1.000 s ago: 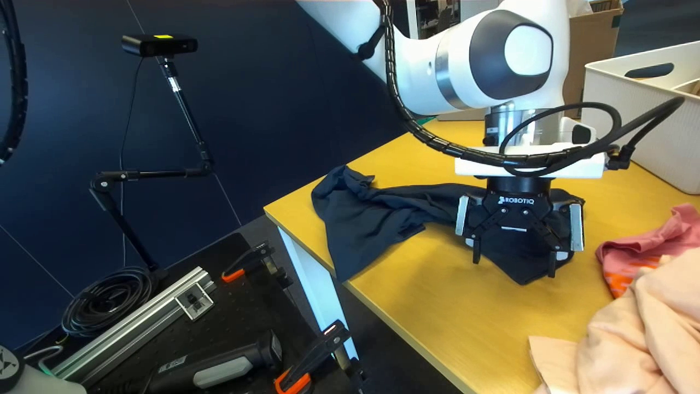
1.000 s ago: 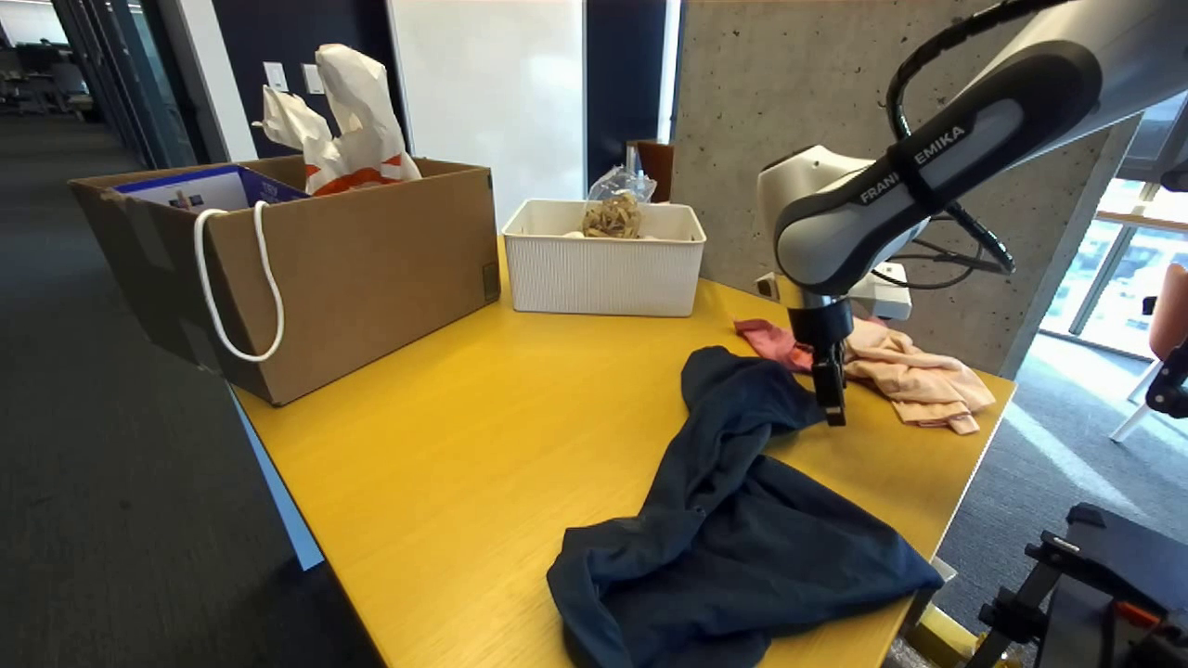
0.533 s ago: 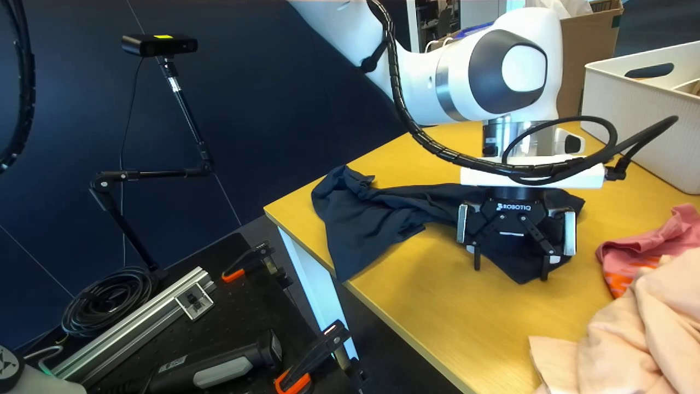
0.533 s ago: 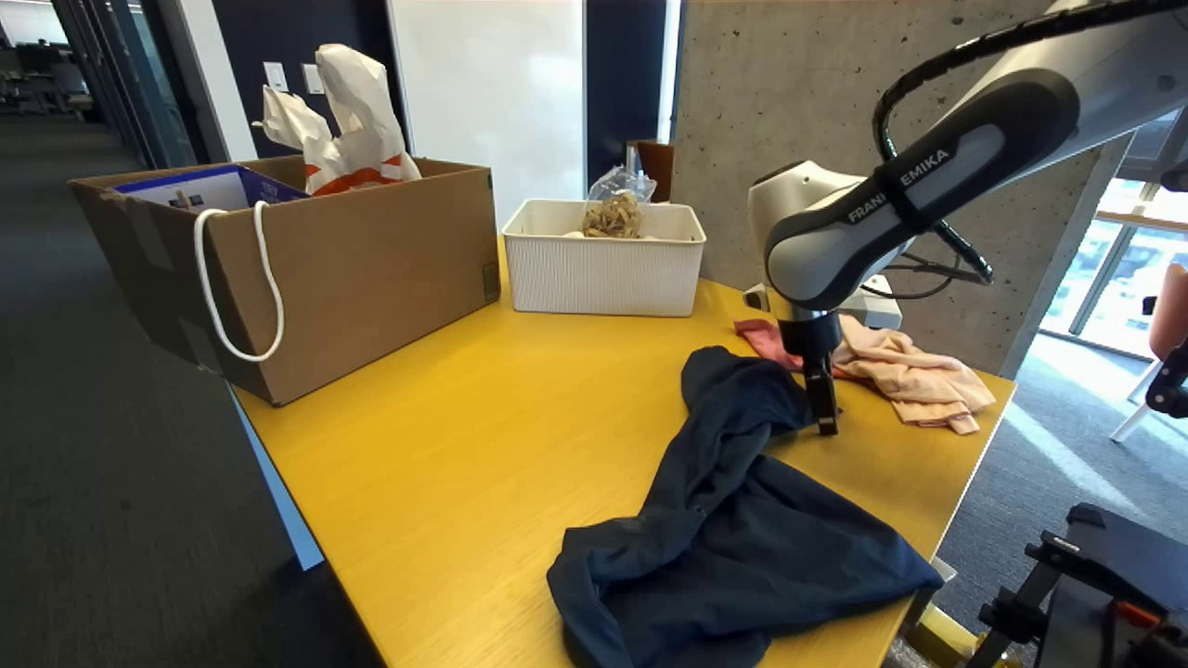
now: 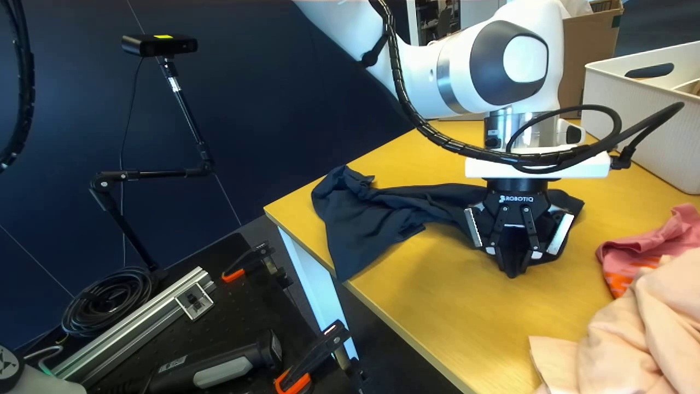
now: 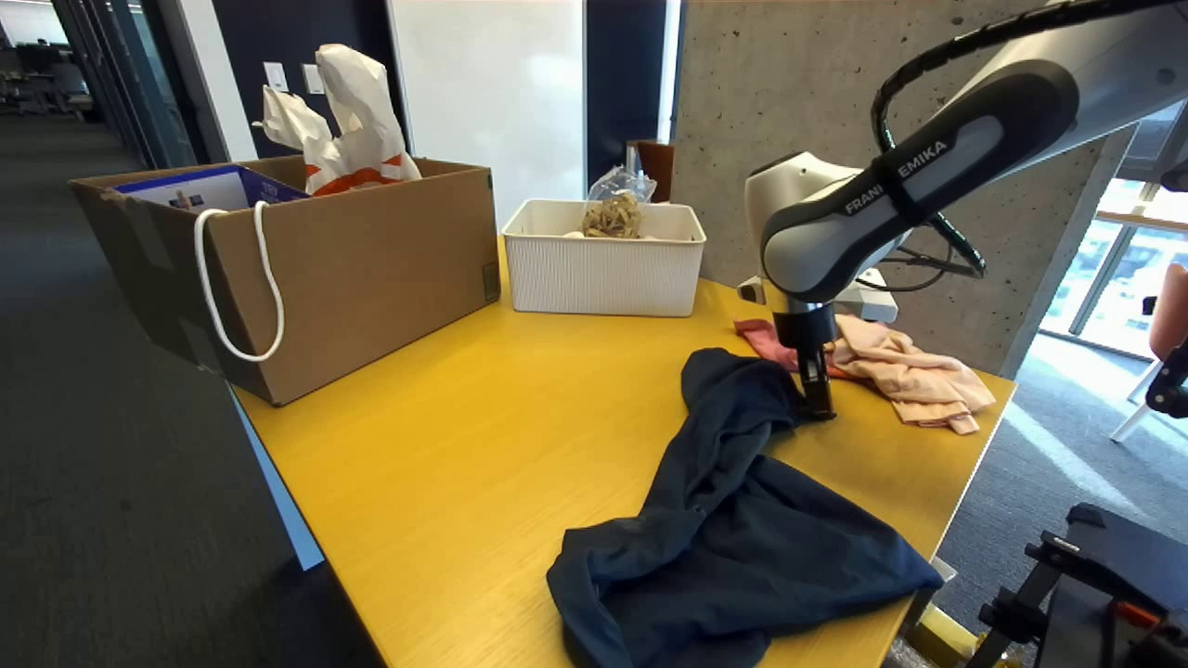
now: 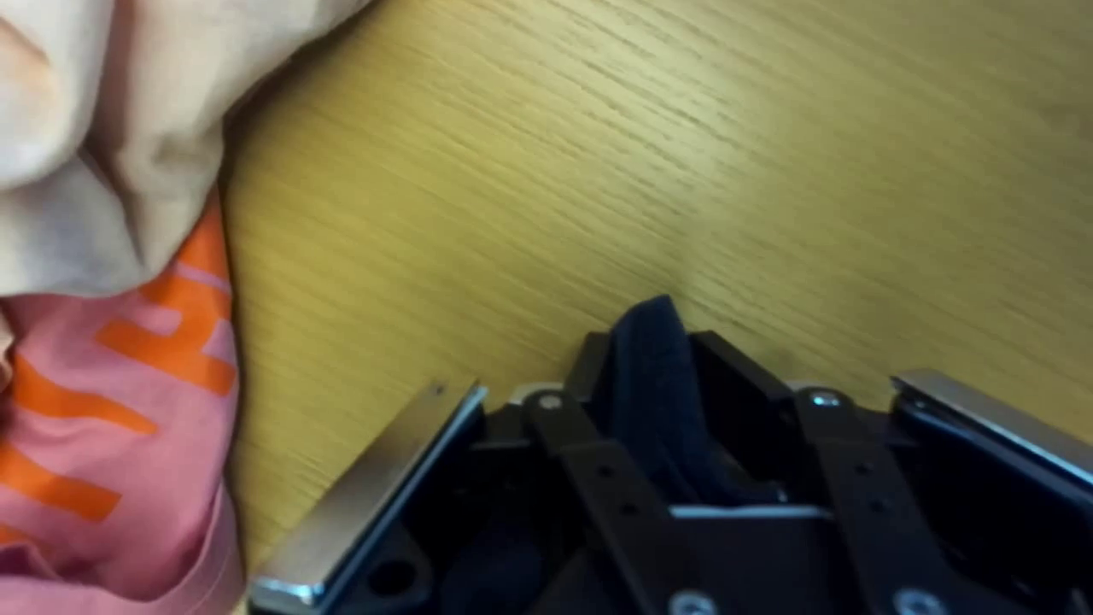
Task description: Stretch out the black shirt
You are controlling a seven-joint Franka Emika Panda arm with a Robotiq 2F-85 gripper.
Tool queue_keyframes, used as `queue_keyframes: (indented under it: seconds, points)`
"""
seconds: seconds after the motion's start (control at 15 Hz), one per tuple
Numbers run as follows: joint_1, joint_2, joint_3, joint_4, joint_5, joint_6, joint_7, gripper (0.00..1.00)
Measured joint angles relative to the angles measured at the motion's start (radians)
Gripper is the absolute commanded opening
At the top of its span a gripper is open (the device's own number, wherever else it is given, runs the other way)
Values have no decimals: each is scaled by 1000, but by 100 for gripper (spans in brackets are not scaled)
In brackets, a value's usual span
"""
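Black shirt (image 6: pixel 742 547) is lying bunched on the bench (image 6: pixel 418 445), running near to far in an exterior view | end effector (image 7: pixel 649 342) is pinching a fold at its far end, jaws almost meeting | right: peach cloth (image 6: pixel 919 385) is overlapping pink cloth (image 6: pixel 766 341) | far: white bin (image 6: pixel 603 278) is standing

In an exterior view, room to pass spans the table (image 6: pixel 445 408) at centre-left; the box (image 6: pixel 371 269) blocks upper left, the bin (image 6: pixel 603 274) upper centre, the shirt (image 6: pixel 742 543) lower centre. In the wrist view, cloths (image 7: pixel 102 256) crowd the left.
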Motion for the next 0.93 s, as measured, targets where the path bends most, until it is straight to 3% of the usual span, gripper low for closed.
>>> queue_keyframes:
  seconds: [0.47, 0.93]
  points:
    - [-4, -8, 0, 3, 0, 20, 0, 4]
    - [14, -99, 18, 33, 3, 60, 66, 4]
